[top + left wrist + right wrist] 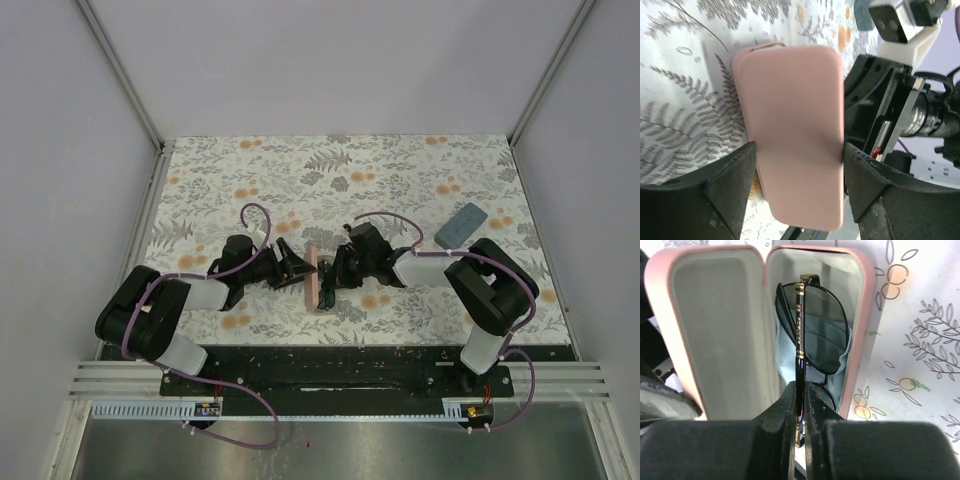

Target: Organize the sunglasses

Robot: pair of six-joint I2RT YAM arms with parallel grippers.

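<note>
The folded sunglasses (824,337), a pair with dark lenses and a thin black wire frame with gold bands on the temple, lie flat inside an oblong, hard-shelled pink case (715,325) that lies open like a book. They sit in the right-hand shell, against a soft light blue cloth (839,352) tucked behind the lenses. The left-hand shell shows only its pale grey lining.

The right claw (800,395) is nearly closed, its two black fingers pinching the black temple between them at the mouth of that shell.

The left claw (797,150) is spread wide across the outside of the pink case, one finger pressed to each long side of the smooth shell, so it grips the case from behind while the right claw faces it from the other side.

From above, the case shows as a narrow pink strip between the two claws, in the near half of the table (400,170), about midway between its left and right edges. The table is covered in a white cloth printed with grey ferns and orange flowers.

A flat oblong blue-grey case (460,224) lies well apart, toward the right edge, beyond the right arm's elbow.
</note>
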